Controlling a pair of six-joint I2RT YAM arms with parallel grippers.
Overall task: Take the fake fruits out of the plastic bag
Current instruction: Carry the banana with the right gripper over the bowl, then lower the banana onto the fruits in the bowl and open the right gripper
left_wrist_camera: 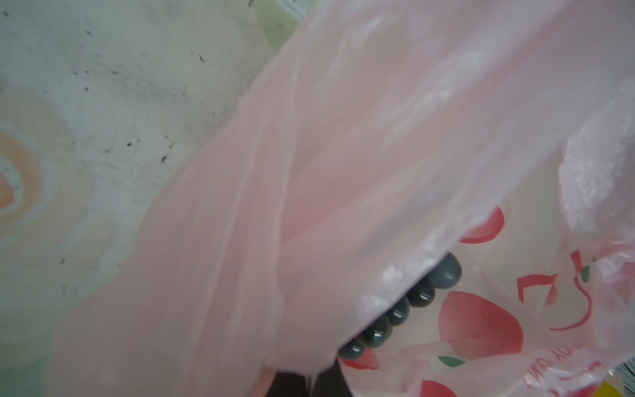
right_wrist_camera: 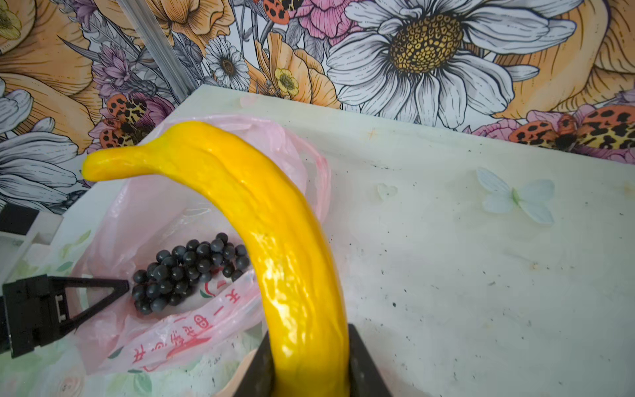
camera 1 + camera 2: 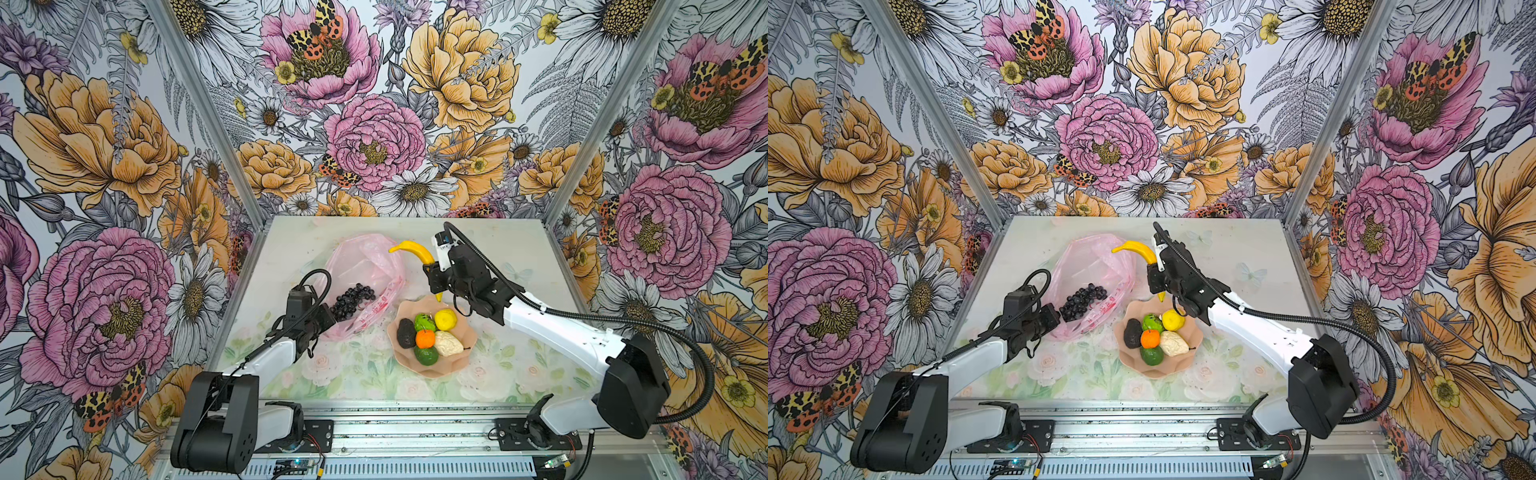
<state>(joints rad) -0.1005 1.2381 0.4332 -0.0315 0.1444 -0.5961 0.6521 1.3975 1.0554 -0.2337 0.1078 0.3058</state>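
Your right gripper (image 3: 433, 275) is clamped partway closed around the banana (image 3: 415, 250), and your left gripper (image 3: 330, 319) is pinched tight on the plastic bag (image 3: 365, 259) edge.

- banana (image 2: 275, 240): lower end hidden between right gripper (image 2: 309, 364) fingers, cut off by frame edge
- grapes (image 1: 412, 299): mostly covered by bag (image 1: 343, 172), blurred in left wrist view

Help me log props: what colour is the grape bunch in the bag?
Dark blue-black grape bunch, clearest in the right wrist view.
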